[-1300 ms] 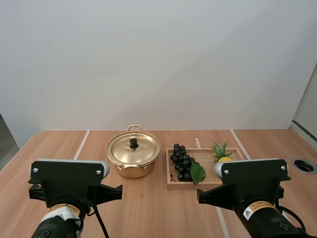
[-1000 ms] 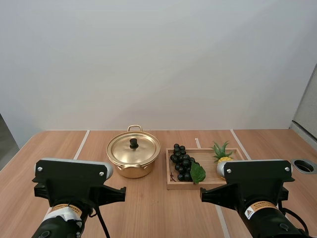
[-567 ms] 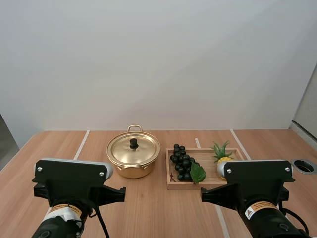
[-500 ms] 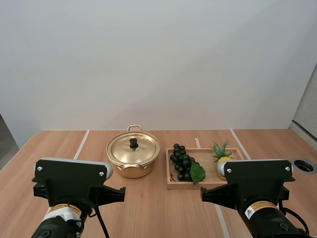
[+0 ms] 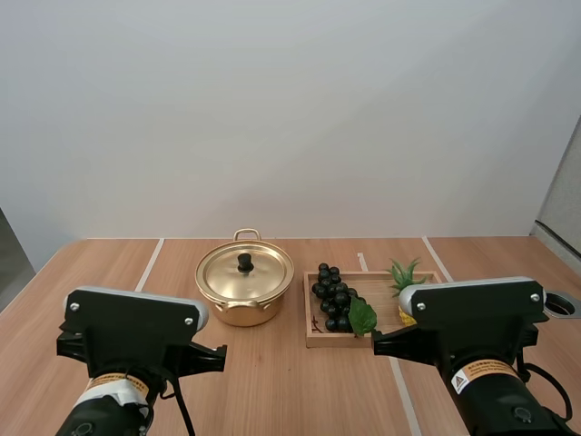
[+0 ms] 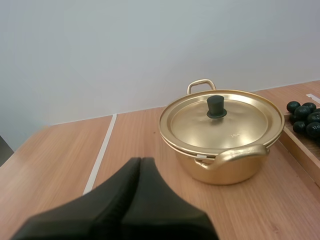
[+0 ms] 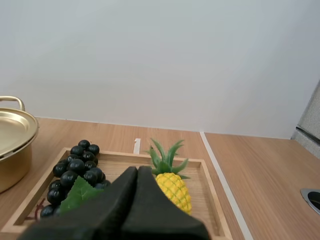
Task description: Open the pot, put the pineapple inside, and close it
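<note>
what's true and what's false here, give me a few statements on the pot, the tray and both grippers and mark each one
1. The lid sits on the pot. True.
2. The pineapple is inside the pot. False: it lies on the wooden tray.
3. The left gripper is shut on nothing, short of the pot. True.
4. The right gripper is pinching the pineapple. False: it is shut on nothing, with its fingers together, and the pineapple rests on the tray.
5. The grapes lie on the tray, on the pot's side of the pineapple. True.
</note>
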{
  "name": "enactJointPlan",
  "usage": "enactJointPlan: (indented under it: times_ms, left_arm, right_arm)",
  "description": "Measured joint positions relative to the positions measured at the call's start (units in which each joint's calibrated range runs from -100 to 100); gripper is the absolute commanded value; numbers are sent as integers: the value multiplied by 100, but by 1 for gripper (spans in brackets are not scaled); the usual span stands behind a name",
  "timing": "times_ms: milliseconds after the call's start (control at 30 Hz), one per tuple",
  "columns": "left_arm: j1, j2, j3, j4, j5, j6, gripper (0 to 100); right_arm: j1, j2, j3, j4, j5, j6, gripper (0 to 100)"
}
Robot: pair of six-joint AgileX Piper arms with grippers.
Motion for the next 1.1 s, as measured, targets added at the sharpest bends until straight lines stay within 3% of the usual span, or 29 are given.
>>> enactJointPlan:
  times_ms: [233,433,600,700,767,933,1100]
  left_arm:
    - [-27,0,0,108,-1692,83,0]
    - [-43,0,0,154,-4320,308,0]
    - [-43,0,0,152,-7368,354,0]
    - [-43,0,-90,98,-8172,371,0]
    - [-43,0,-420,-63,-8136,371,0]
    - [-43,1,-1706,-748,-7292,375,0]
    - [-43,409,-3231,-904,-6380,375,0]
  right_arm:
    - [0,0,0,-11,-1803,0,0]
    - [0,0,0,-11,-3513,0,0]
    - [0,-14,0,-11,-6163,0,0]
    - [0,-14,3,84,-7632,-73,0]
    - [0,-14,-113,390,-7789,-304,0]
    - [0,-2,-1231,1709,-6912,-1130,0]
    - [0,359,-2825,2193,-5589,-1819,0]
